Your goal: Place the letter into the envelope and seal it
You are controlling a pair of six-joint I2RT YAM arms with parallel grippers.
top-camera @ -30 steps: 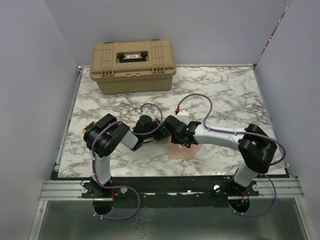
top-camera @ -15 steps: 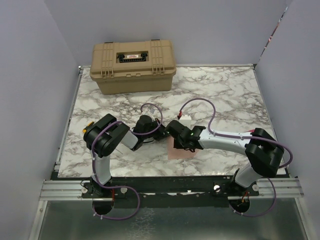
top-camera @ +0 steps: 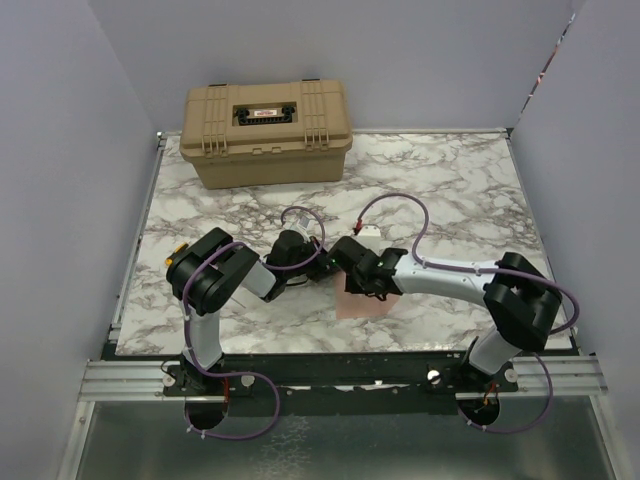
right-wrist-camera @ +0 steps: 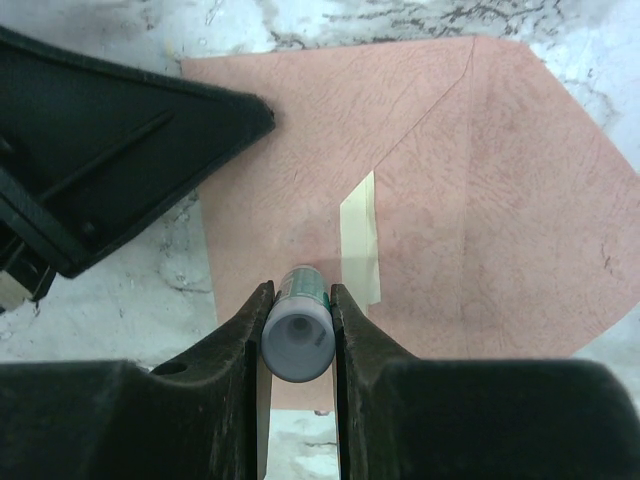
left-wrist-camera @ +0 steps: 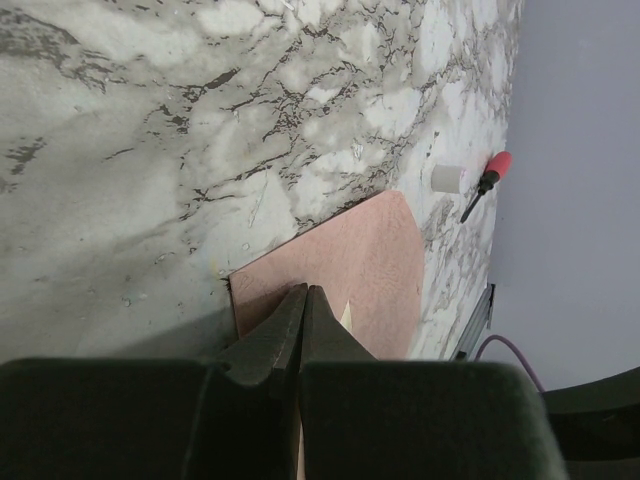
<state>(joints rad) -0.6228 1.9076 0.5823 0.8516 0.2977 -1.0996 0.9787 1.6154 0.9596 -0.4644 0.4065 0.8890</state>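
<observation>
The pinkish-brown envelope [top-camera: 363, 303] lies flat on the marble table near the front edge, its pointed flap open to the right. My right gripper [right-wrist-camera: 300, 290] is shut on a glue stick [right-wrist-camera: 298, 338], grey-white with a green label, its tip pointing down at the envelope. My left gripper [left-wrist-camera: 305, 292] is shut, its tips resting on the envelope's left edge [left-wrist-camera: 370, 260]. In the top view the two grippers [top-camera: 322, 268] [top-camera: 354, 278] meet over the envelope. A pale cream strip [right-wrist-camera: 361, 240] shows near the envelope's middle. The letter is hidden.
A tan hard case [top-camera: 266, 132] stands closed at the back of the table. A small white cylinder [left-wrist-camera: 447, 178] and a red-tipped part [left-wrist-camera: 496, 166] sit just beyond the envelope. Purple-grey walls enclose three sides. The metal rail [top-camera: 340, 375] runs along the front.
My right gripper with the glue stick has shifted slightly over the envelope and its arm has swung a little. The left gripper and the envelope have stayed in place.
</observation>
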